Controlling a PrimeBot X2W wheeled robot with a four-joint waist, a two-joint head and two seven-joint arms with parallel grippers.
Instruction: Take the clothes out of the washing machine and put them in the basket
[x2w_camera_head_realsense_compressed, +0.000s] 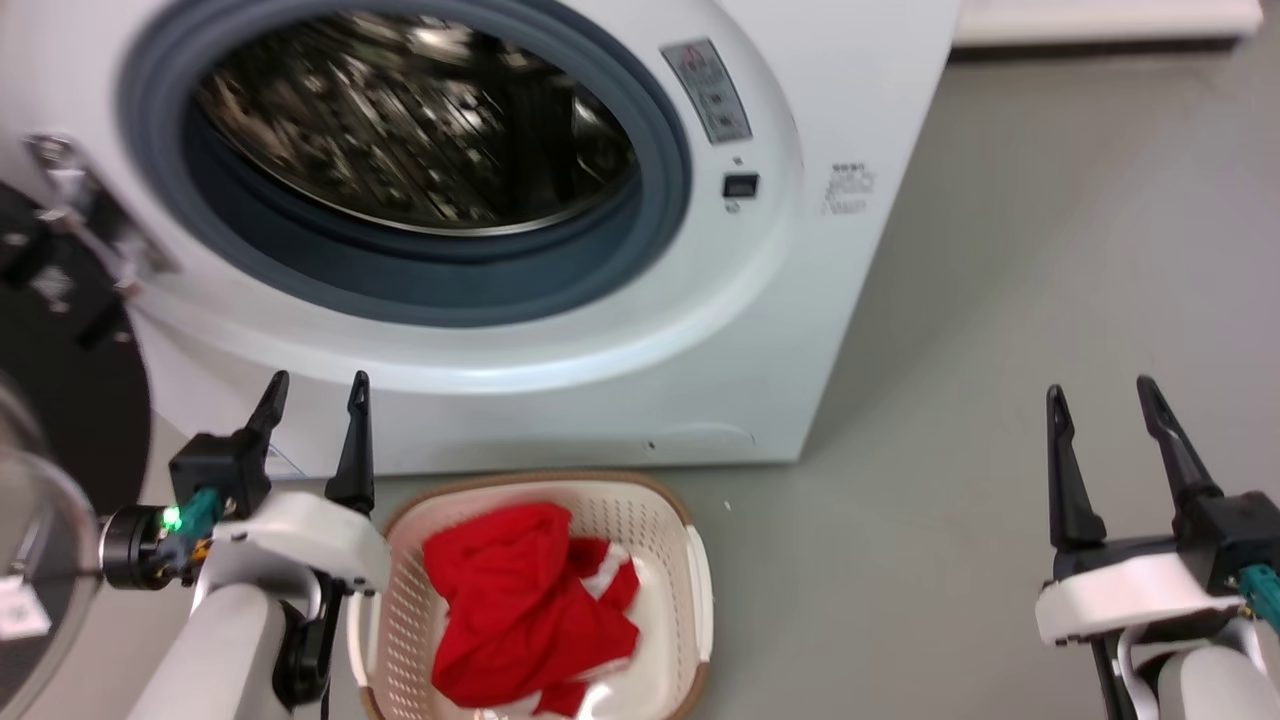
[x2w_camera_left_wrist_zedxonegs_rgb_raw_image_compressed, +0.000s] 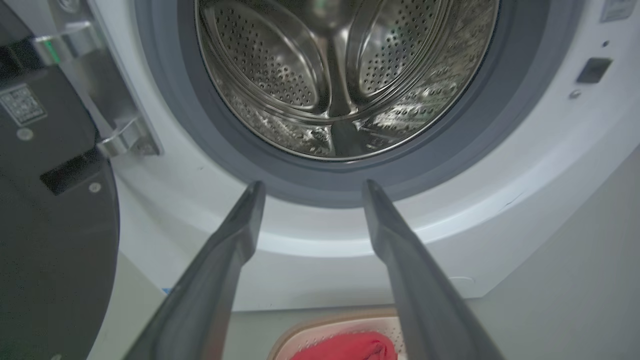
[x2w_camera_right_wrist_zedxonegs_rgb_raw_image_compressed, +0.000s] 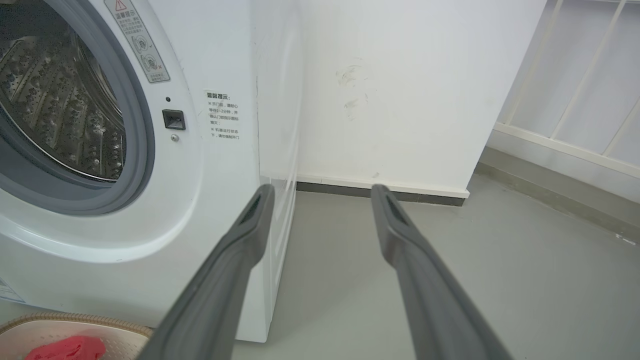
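In the basket (x2w_camera_head_realsense_compressed: 545, 481): red clothes (x2w_camera_head_realsense_compressed: 520, 600), soft, light; pinch a raised fold.
Left gripper (x2w_camera_head_realsense_compressed: 318, 380), right gripper (x2w_camera_head_realsense_compressed: 1100, 386): fingers apart, empty.

Red clothes (x2w_camera_head_realsense_compressed: 530, 600) heaped in cream basket (x2w_camera_head_realsense_compressed: 400, 620) before open, empty washing machine (x2w_camera_head_realsense_compressed: 780, 330)

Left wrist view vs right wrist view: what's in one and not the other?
Left wrist: open black door, its hinge, drum's back wall, open left gripper. Right wrist: white wall, railing, printed notice, open right gripper. Both: washing machine, grey seal, basket rim, red clothes.
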